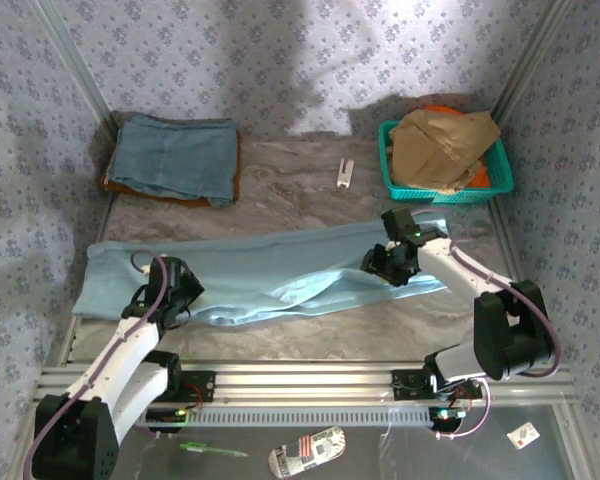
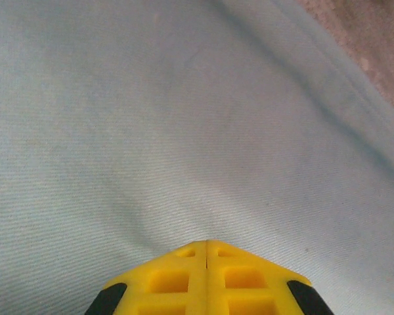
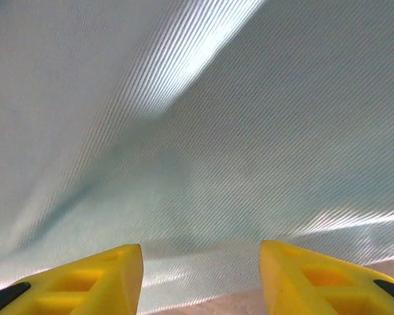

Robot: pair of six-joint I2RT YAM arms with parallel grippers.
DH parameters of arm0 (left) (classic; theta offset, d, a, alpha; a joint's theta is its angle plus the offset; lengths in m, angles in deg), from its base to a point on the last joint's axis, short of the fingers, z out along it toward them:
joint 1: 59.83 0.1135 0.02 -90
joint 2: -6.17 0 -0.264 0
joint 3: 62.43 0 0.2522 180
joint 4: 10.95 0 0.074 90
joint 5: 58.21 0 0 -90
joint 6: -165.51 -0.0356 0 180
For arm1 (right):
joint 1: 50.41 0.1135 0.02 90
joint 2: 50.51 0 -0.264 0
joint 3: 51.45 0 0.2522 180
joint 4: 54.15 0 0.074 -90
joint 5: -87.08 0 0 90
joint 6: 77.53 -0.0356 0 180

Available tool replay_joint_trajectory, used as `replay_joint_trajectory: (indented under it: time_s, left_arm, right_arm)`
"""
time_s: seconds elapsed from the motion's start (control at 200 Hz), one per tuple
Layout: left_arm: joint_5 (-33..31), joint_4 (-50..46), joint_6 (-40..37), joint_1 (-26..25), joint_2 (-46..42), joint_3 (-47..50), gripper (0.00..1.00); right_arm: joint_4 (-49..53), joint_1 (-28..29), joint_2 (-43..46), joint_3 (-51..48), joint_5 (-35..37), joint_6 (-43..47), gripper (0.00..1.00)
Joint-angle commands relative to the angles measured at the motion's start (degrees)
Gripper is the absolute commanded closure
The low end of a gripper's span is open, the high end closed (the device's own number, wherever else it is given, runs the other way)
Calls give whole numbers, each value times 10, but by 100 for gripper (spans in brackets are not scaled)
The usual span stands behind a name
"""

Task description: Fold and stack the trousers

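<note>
One worry: the trousers (image 1: 270, 270) lie stretched across the bench (image 1: 310, 180), my left fingers (image 2: 164, 282) pressed together, right fingers (image 3: 98, 282) parted over the cloth; lifting with one side ungripped could drag the fold crooked.

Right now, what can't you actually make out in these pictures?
Left wrist view: the left gripper is shut against the trousers; its own tips hide whether cloth is pinched.
Top view: the tan garment covers whatever lies beneath it in the teal basket.
Top view: the small white object beside the basket is too small to identify.
</note>
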Motion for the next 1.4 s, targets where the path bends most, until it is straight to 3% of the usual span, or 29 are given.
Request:
replay_joint_trajectory:
  time_s: [0.0,0.27,0.475,0.63,0.949,1.034,1.224,1.394]
  left_arm:
    - [15,-14,17,-5,-20,15,100]
    - [9,-62,20,-7,-86,8,100]
    - [10,-76,25,-8,-113,15,100]
    - [13,-74,27,-9,-114,14,100]
    - [13,-66,30,-10,-114,22,100]
    - [12,-66,31,-10,-115,21,100]
    - [11,-64,29,-10,-112,17,100]
    - [4,-59,27,-10,-106,21,100]
  right_arm:
    - [45,8,9,0,43,-40,47]
    - [71,-14,91,-55,109,-197,36]
    - [2,-107,127,-124,53,-236,39]
    - [-49,-139,109,-123,11,-237,44]
    - [-96,-143,57,-128,-28,-246,47]
    - [-100,-144,32,-125,-37,-240,55]
    - [-90,-153,35,-116,-46,-218,100]
    - [-44,-195,87,-85,-54,-151,100]
